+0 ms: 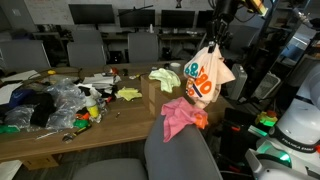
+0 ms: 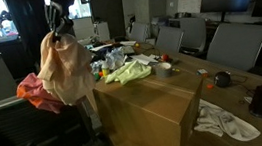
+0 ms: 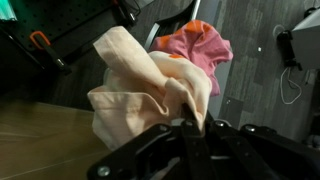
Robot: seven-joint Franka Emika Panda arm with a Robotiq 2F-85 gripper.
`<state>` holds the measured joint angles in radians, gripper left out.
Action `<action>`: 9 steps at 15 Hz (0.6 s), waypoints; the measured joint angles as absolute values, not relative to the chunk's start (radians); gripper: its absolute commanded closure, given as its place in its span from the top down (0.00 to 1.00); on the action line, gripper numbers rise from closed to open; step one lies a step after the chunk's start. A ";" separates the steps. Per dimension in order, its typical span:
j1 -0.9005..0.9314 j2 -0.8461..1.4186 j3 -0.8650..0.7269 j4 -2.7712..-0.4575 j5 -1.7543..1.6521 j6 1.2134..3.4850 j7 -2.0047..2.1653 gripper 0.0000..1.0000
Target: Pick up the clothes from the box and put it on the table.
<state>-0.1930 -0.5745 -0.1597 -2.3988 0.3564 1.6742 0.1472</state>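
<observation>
My gripper (image 1: 214,40) is shut on a cream cloth with orange print (image 1: 205,75) and holds it hanging in the air beside the wooden table's (image 1: 115,125) end. The cloth also shows in an exterior view (image 2: 65,71) below the gripper (image 2: 61,29) and in the wrist view (image 3: 140,85), pinched between the fingers (image 3: 190,120). A pink and orange cloth (image 1: 180,118) lies below it on a chair back; it also shows in an exterior view (image 2: 35,93) and the wrist view (image 3: 195,45). A cardboard box is clearly visible on the table.
A yellow-green cloth (image 1: 164,76) lies on the table, also seen in an exterior view (image 2: 129,73). Clutter of bags and small items (image 1: 55,105) covers the table's far part. A white cloth (image 2: 226,122) lies on the tabletop. Office chairs (image 1: 143,45) and monitors stand behind.
</observation>
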 measured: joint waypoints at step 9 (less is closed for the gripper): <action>-0.167 -0.690 -0.077 -2.353 0.263 1.576 0.113 0.02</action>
